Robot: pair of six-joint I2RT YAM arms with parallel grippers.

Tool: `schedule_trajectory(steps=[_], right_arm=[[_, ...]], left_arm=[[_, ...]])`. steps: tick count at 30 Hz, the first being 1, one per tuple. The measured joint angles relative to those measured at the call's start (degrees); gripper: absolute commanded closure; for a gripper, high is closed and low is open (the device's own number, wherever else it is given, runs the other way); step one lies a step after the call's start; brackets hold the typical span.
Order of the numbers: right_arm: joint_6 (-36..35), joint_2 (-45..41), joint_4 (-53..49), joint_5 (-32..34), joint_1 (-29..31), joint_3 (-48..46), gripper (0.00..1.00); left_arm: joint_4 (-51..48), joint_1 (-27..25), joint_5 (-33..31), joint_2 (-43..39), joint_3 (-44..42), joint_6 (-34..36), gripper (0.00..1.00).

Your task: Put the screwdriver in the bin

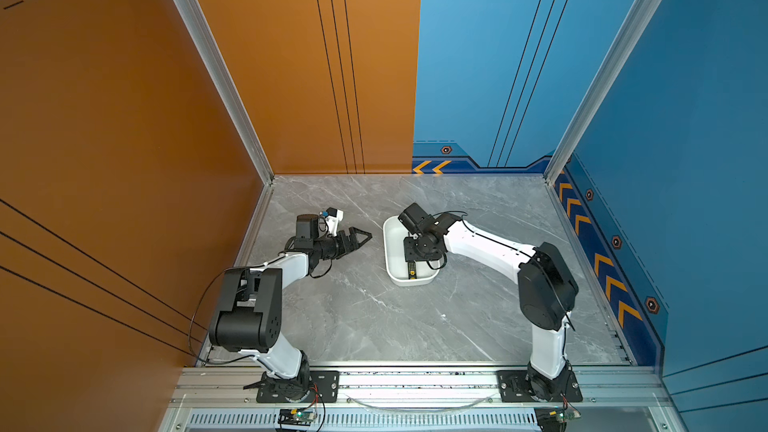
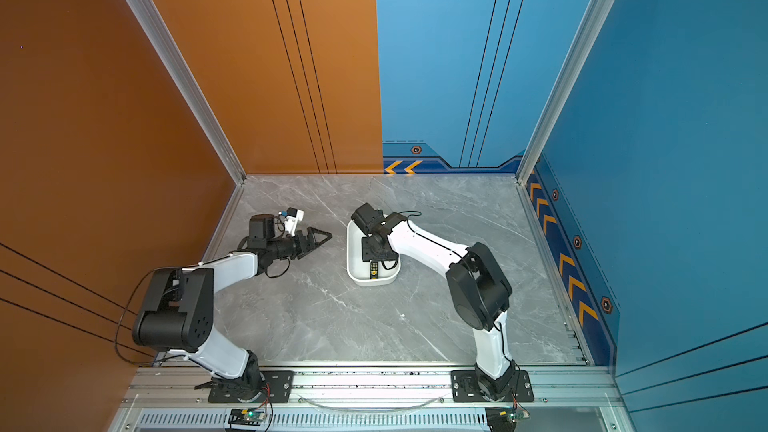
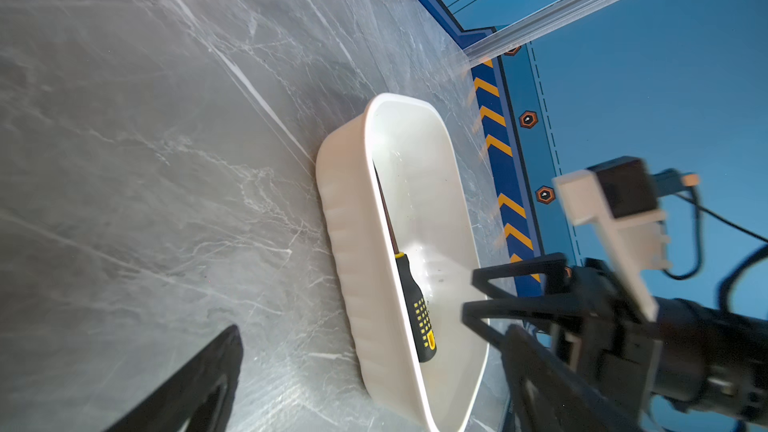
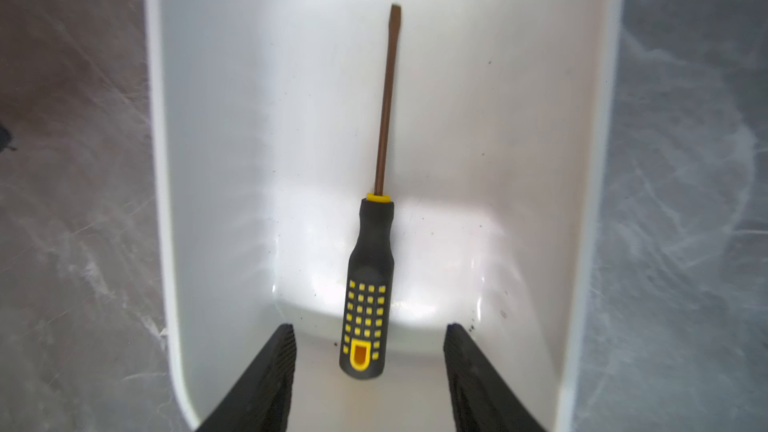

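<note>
The screwdriver (image 4: 370, 284), black-handled with yellow markings, lies flat inside the white bin (image 4: 216, 160), its shaft pointing along the bin's length. In both top views only its handle (image 1: 412, 271) (image 2: 374, 271) shows, near the front end of the bin (image 1: 392, 251) (image 2: 354, 251). My right gripper (image 4: 370, 338) hangs open over that end, one finger on each side of the handle and touching neither. The left wrist view shows the screwdriver (image 3: 415, 313) partly hidden by the bin's near wall (image 3: 353, 243). My left gripper (image 1: 365, 238) (image 3: 376, 330) is open and empty, left of the bin.
The grey marble tabletop (image 1: 374, 317) is walled by an orange panel (image 1: 124, 160) on the left and blue panels (image 1: 685, 160) at the back and right. A metal rail (image 1: 415, 384) with both arm bases runs along the front edge.
</note>
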Motion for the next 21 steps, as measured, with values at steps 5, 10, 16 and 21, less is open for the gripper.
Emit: schedule_trajectory(steps=[5,10,16,21], right_arm=[[-8.28,-13.42,-0.5,1.7,-2.93,-1.18,0.35],[-17.57,-27.08,5.4,11.02,-7.61,-12.68,0.31],[-23.23,-38.93,17.99,13.57,-18.58,-32.83,0.23],[-23.19,-44.54,26.29,13.46,-28.96,-43.63,0.22]], left_arm=[[-6.32,0.04,-7.98,-5.81,0.61,5.73,0.02],[-10.34,0.57,-14.38,-9.25,0.92,9.62,0.02],[-10.45,0.85,-18.14,-11.34,0.59,11.76,0.02],[-9.07,0.85,-19.67,-13.88,-1.05,13.6,0.02]])
